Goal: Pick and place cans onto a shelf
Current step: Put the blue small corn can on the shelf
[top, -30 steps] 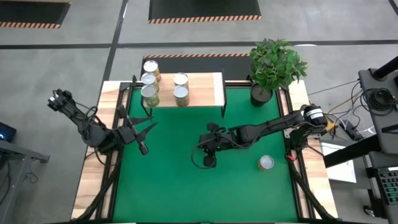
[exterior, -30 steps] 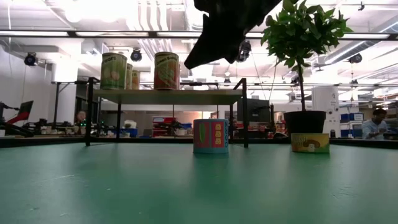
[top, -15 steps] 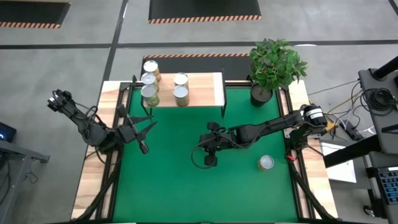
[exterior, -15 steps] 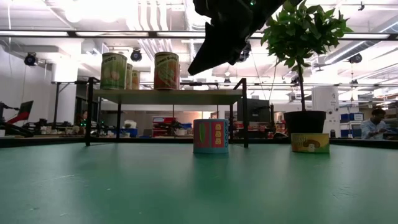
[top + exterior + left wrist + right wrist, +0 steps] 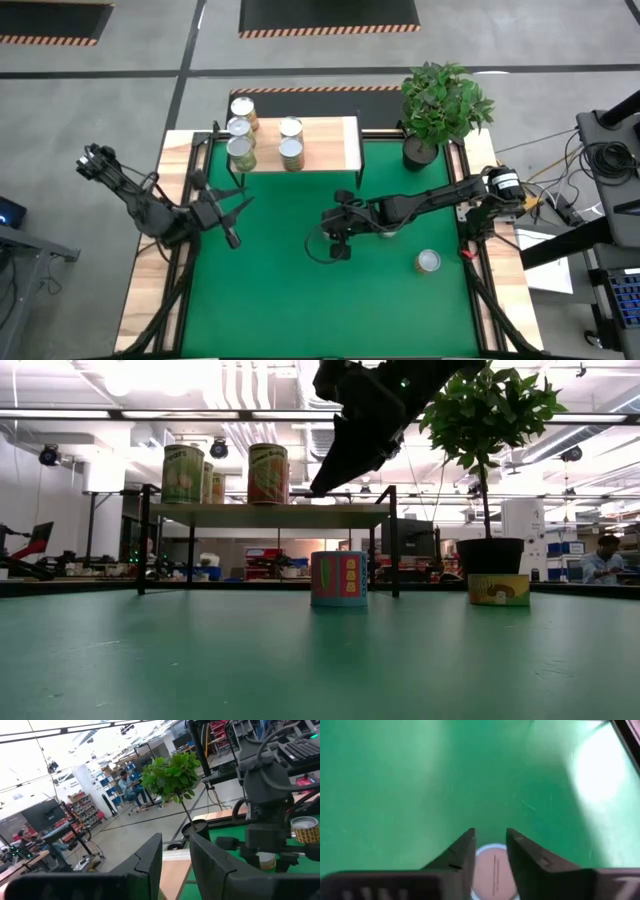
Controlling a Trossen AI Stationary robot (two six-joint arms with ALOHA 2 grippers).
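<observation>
Right wrist view looks down past the right hand (image 5: 490, 837). Its two fingers (image 5: 462, 850) are a little apart and hold nothing. Right under the hand sits a can (image 5: 492, 870) on the green surface (image 5: 395, 780). Its round top shows in the gap, and it looks wider than the gap. To grab it well, I think the hand must open more, stay right over the middle, go straight down, and then squeeze the sides gently.

Off to one side of the hand another can (image 5: 428, 262) waits. The shelf (image 5: 325, 145) is farther off, with five cans on it. The left hand (image 5: 228, 222) waits well apart, fingers a little open, empty.
</observation>
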